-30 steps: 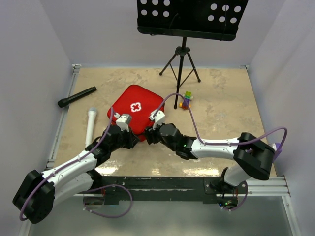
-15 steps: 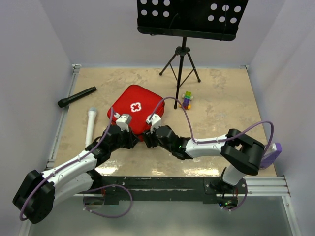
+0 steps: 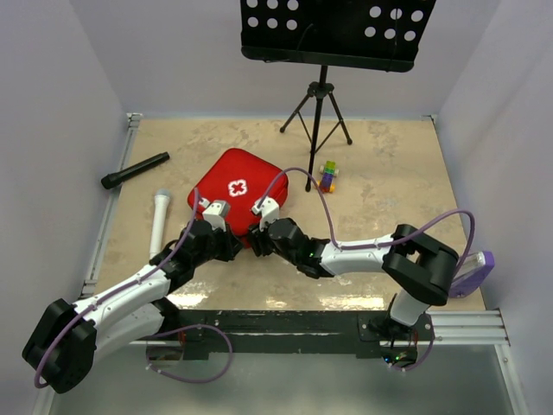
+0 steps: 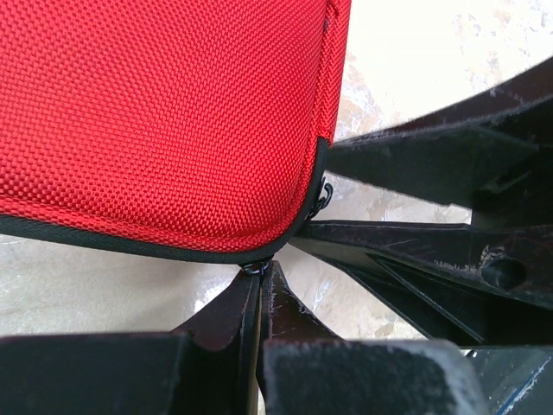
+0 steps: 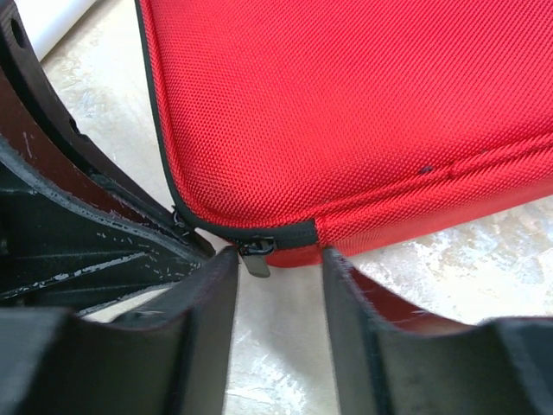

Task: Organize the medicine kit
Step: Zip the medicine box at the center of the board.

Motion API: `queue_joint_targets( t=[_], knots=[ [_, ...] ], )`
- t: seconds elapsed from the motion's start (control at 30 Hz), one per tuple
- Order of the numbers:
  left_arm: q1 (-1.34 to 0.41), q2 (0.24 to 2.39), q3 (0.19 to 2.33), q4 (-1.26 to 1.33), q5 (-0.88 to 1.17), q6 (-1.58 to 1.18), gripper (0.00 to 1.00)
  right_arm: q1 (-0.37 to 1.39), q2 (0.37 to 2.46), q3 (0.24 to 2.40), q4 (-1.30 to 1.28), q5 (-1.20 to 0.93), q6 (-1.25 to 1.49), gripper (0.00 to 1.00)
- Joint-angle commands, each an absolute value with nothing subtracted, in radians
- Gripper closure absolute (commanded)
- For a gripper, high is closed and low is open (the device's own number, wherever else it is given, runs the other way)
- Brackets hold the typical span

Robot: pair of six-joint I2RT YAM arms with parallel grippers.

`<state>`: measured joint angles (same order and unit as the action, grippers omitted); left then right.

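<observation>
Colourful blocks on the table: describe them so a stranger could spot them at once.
Find the black tripod stand at the far edge of the table. Just in front of its feet, right of the red medicine kit, sits a toy-block cluster. Nothing else there is multicoloured: green, purple, yellow.

Both arms' jaws crowd the medicine kit's (image 3: 238,186) near corner. Bare worktop (image 3: 397,190) lies open at its right; a tripod (image 3: 319,117) and toy blocks (image 3: 327,175) stand behind.

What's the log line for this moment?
red case: closed | left gripper: shut on zip pull | right gripper: open around second zip pull
</observation>
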<state>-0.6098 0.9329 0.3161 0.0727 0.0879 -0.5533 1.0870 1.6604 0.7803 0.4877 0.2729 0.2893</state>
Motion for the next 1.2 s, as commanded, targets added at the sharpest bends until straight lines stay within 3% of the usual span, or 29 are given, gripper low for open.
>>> queue_joint_targets(
  t=[0.0, 0.7, 1.17],
  knots=[
    [-0.618, 0.922, 0.328, 0.086, 0.117, -0.541, 1.0, 1.085, 1.68, 0.836, 0.52, 0.294, 0.311, 0.6],
    [-0.621, 0.914, 0.328, 0.084, 0.115, -0.54, 1.0, 1.083, 1.675, 0.833, 0.494, 0.334, 0.265, 1.0],
    [-0.621, 0.916, 0.33, 0.072, 0.101, -0.538, 1.0, 1.083, 1.623, 0.761, 0.546, 0.272, 0.17, 1.0]
  ],
)
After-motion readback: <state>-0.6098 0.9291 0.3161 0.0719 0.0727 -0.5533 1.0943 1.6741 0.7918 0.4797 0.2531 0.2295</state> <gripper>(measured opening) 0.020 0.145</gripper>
